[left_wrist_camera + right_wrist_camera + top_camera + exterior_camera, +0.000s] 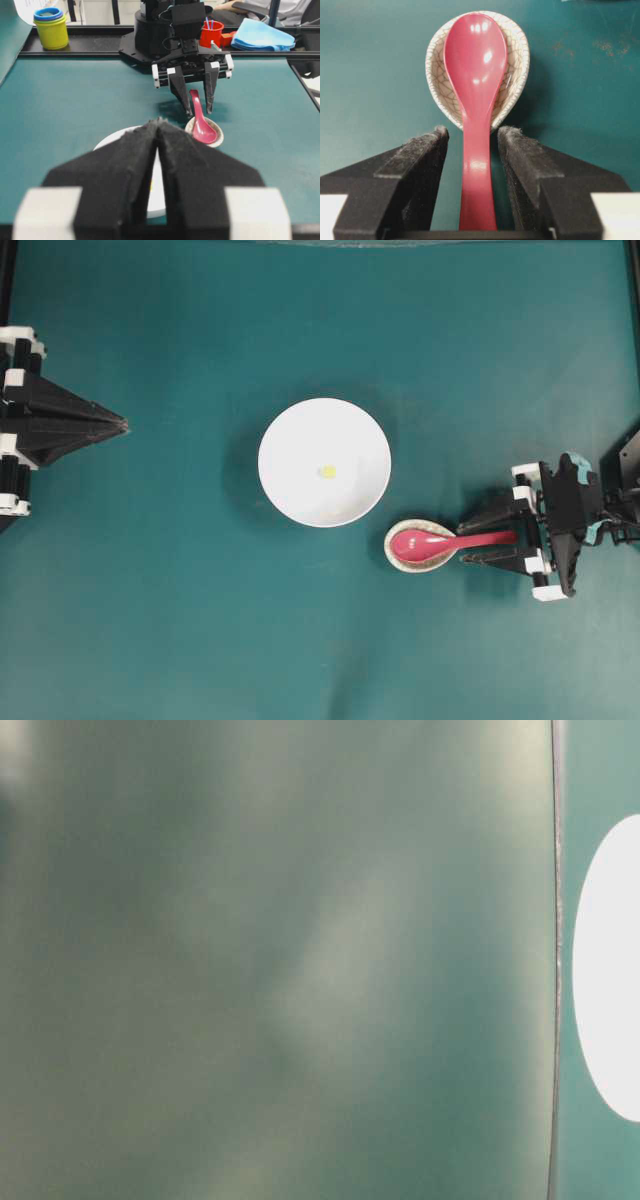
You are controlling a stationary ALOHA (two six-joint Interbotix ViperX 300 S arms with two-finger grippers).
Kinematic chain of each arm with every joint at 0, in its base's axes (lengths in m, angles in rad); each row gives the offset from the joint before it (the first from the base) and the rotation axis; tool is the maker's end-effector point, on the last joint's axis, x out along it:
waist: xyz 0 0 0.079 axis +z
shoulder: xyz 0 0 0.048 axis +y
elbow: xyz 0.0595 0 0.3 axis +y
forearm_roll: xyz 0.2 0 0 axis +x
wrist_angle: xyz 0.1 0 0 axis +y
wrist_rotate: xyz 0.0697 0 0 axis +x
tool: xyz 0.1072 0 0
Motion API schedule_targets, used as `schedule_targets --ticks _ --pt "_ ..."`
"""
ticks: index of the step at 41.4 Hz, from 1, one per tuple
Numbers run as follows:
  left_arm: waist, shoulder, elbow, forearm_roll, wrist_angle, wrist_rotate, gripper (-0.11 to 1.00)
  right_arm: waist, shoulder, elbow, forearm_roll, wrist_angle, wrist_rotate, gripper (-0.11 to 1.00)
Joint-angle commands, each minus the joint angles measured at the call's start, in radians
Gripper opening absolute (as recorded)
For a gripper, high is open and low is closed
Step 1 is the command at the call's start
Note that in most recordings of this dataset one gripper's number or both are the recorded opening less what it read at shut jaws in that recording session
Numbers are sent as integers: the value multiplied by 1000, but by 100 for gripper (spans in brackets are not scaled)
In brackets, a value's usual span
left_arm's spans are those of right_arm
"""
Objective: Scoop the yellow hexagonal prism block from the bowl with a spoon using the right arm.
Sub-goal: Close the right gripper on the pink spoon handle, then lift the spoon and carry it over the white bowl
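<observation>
Between the right gripper's (472, 150) two black fingers (420, 160) runs the handle of the one spoon (475, 75), a sliver of green visible on each side, so the partly open jaws straddle it and no grip can be seen. Just ahead of the tips its scoop lies in a crackled rest (520, 65), and beyond that, slightly aside, sits the single bowl (290, 475) with one yellow block (327, 471) inside. Only the overhead shows the whole block; the left wrist camera alone shows stacked cups (51, 27), a red cup (211, 34), a blue cloth (262, 35) and the left gripper (159, 122) pinched together, empty.
</observation>
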Motion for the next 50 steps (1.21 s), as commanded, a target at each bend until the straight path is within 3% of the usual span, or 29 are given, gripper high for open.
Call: schedule_targets --ticks 1,9,19,36,45,50 --pt "0 9 -29 3 -5 2 6 5 -12 -5 3 -11 2 51" --pt "0 9 -29 3 -5 2 6 5 -12 -5 3 -12 2 46" --pt "0 9 -29 3 -5 2 6 5 -14 -6 3 -12 2 25" --pt "0 -3 -34 3 -5 -9 6 2 -152 -8 3 18 -21 25" --pt "0 -28 -37 3 37 -9 6 -26 -301 -26 3 155 -61 25" --pt "0 -31 -38 3 77 -8 6 -60 -399 -61 3 314 -101 25"
